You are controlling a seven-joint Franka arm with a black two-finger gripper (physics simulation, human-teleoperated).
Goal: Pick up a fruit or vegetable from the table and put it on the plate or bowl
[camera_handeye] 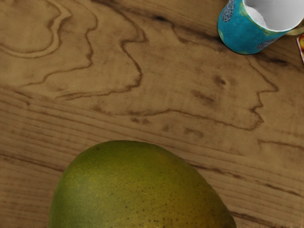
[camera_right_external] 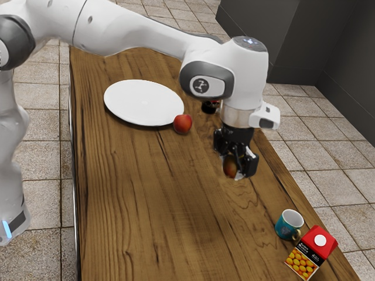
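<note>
gripper (camera_right_external: pixel 235 167) clamped on the mango (camera_right_external: pixel 229 168) — plate (camera_right_external: pixel 143 102) lies at ten o'clock in the exterior view; apple (camera_right_external: pixel 183 123) just beside its rim

Mango (camera_handeye: pixel 137 190) partly out of frame

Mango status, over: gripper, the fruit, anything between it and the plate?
Gripper shut on mango. Plate bare, toward the exterior view's left. Red fruit beside plate's rim, may crowd the path. Mug well behind.
</note>
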